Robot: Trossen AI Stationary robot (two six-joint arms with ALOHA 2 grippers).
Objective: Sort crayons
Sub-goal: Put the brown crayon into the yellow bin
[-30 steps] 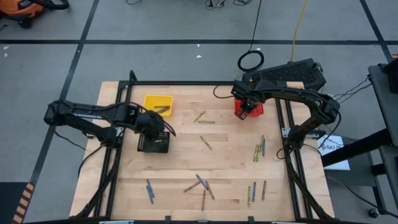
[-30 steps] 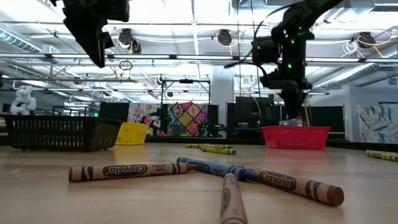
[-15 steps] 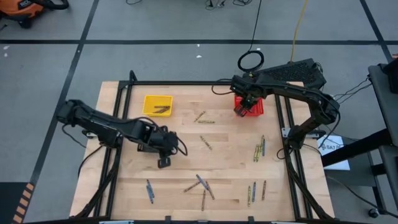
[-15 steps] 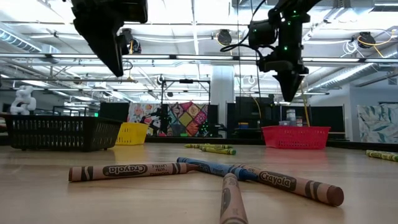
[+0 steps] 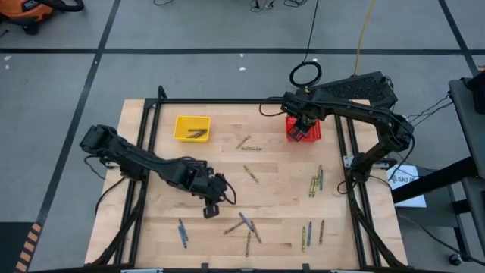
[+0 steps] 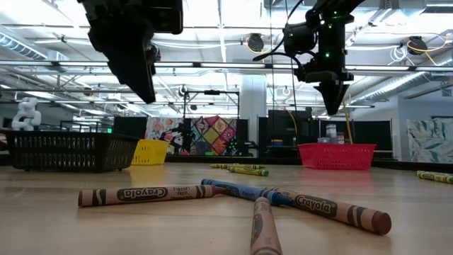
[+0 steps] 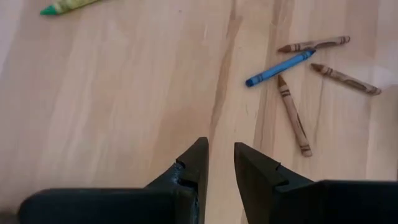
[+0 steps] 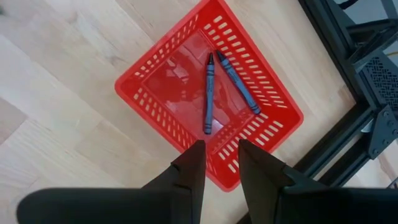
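Several crayons lie flat on the wooden table. A cluster of brown ones and a blue one point(image 7: 280, 67) lies near the front middle point(image 5: 244, 224). My left gripper point(image 7: 219, 149) hangs open above bare wood just left of that cluster point(image 5: 211, 210), its fingers slanting down with nothing between them. My right gripper point(image 8: 221, 146) stands open above the red basket point(image 8: 155, 99) at the far right point(image 5: 317, 135). Two blue crayons point(image 8: 209, 93) lie on that basket's floor.
A yellow basket point(image 5: 192, 127) holding dark crayons stands at the far left, and a black basket point(image 6: 67, 150) shows in the low view. More crayons lie at the right point(image 5: 314, 184), front right point(image 5: 307, 236), front left point(image 5: 183, 233) and middle point(image 5: 250, 174).
My left gripper has swung from over the black basket toward the table's near edge and right, sinking toward the crayon cluster. My right gripper has risen a little above the red basket.
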